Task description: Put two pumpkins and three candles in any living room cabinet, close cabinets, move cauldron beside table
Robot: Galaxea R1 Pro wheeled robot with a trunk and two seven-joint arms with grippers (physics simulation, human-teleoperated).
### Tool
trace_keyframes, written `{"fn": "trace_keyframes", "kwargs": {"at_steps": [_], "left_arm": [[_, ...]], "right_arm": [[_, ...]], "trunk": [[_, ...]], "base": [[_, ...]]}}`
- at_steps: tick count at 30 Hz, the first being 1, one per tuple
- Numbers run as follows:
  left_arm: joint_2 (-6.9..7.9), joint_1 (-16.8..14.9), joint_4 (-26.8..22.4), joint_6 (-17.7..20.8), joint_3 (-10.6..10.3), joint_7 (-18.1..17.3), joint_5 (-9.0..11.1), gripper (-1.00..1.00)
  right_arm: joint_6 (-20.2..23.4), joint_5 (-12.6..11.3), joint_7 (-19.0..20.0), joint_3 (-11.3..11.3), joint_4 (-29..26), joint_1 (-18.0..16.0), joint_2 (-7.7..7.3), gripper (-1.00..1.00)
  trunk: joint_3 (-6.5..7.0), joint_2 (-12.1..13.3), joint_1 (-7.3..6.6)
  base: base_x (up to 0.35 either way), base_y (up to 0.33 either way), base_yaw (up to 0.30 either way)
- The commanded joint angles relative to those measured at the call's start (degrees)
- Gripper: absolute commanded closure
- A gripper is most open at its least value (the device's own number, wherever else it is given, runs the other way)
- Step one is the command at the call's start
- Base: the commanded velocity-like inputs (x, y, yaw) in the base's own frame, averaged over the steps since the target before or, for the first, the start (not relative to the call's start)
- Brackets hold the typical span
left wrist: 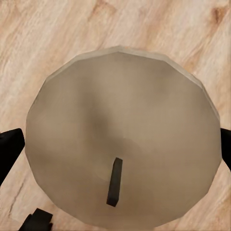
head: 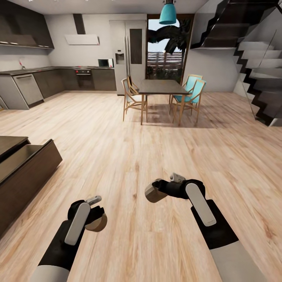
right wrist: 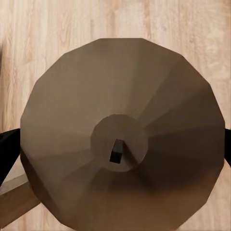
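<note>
My left gripper (head: 96,220) is shut on a short pale beige candle (head: 98,224), low over the plank floor. In the left wrist view that candle (left wrist: 120,120) shows its flat top and dark wick, with black fingers (left wrist: 9,149) at both sides. My right gripper (head: 157,191) is shut on a brown candle (head: 152,194), whose top and wick (right wrist: 116,153) face the right wrist camera. The dark brown cabinet (head: 33,174) stands at the left with a drawer (head: 17,158) pulled open. The pumpkins and the cauldron are out of view.
A dining table (head: 162,87) with wooden and teal chairs stands ahead. Grey kitchen counters (head: 47,80) and a fridge (head: 127,55) line the far wall. A dark staircase (head: 254,66) climbs at the right. Open wood floor (head: 129,156) lies between.
</note>
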Motion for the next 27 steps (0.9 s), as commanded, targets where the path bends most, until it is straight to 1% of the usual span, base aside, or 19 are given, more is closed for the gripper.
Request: {"fn": "trace_keyframes", "kwargs": {"at_steps": [1,6,27], "left_arm": [[0.02,0.0,0.4,0.0,0.0,0.6,0.5,1.00],[0.01,0.0,1.2,0.0,0.0,0.7,0.3,1.00],[0.07,0.0,1.3,-0.1,-0.1,0.9,0.2,1.00]], "right_arm": [[-0.1,-0.7,-0.6,0.0,0.0,0.0,0.01,1.00],[-0.1,-0.7,-0.6,0.0,-0.1,0.0,-0.04,1.00],[-0.1,-0.6,-0.6,0.0,0.0,0.0,-0.05,1.00]], "trunk": [[-0.05,0.0,0.02],[-0.05,0.0,0.02],[-0.05,0.0,0.02]], "base": [[0.321,0.000,0.000],[0.320,0.000,0.000],[0.320,-0.001,0.000]]}}
